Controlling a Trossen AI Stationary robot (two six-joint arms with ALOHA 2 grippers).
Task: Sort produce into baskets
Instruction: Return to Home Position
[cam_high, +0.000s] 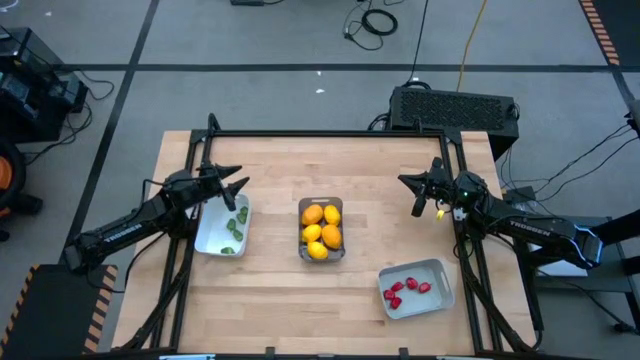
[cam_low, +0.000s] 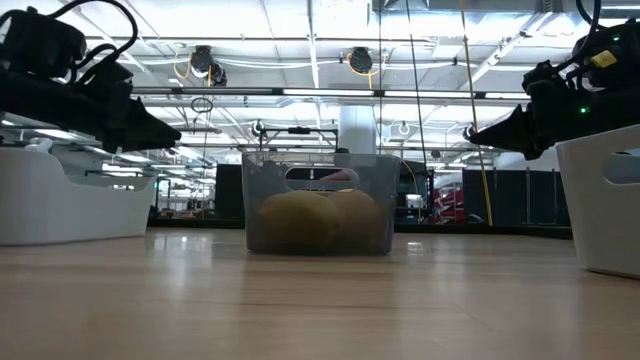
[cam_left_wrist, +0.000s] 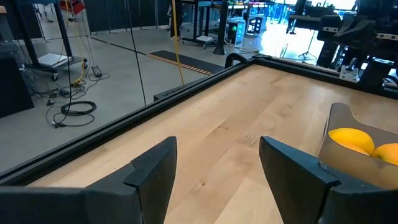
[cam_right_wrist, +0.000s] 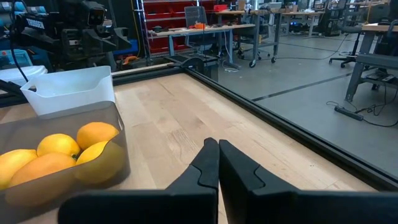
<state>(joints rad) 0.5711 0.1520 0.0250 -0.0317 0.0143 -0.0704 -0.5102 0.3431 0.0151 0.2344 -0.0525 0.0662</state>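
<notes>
- My left gripper (cam_left_wrist: 217, 142) hangs above the table (cam_high: 300, 160), its fingers spread apart with nothing between them.
- Just under and beside that gripper sits the white bin (cam_high: 205, 235), with green pieces (cam_high: 236, 226) in it.
- My right gripper (cam_right_wrist: 217, 144) hovers on the opposite side, its fingers pressed together on nothing.
- Between the two grippers stands the clear bin (cam_high: 321, 256), holding yellow and orange lemons (cam_high: 322, 229).
- Off to one side of the right gripper, well apart from it, the pale grey tray (cam_high: 440, 285) holds red strawberries (cam_high: 407, 288).
</notes>
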